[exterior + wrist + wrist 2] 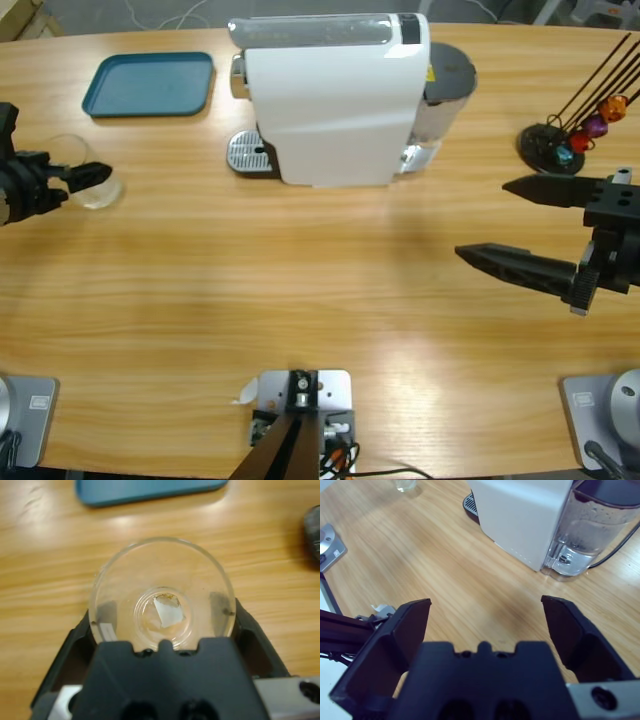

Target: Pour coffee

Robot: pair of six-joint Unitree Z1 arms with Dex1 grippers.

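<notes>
the left tool [88, 178] is closed around a small clear glass tumbler [88, 180] that is held above the wooden table [300, 300] near its left edge, just below the teal tray [150, 84]. in the left wrist view the black jaws press the tumbler [162, 592] on both sides, and a white patch with a brownish edge shows at its bottom. the right tool [490, 222] hangs over the right part of the table with its jaws spread wide and nothing between them, well apart from the tumbler. the white coffee machine [335, 100] stands at the far middle, its drip grid [245, 152] bare and its water tank [595, 527] on the right side. a black stand of coloured capsules [585, 130] sits at the far right.
</notes>
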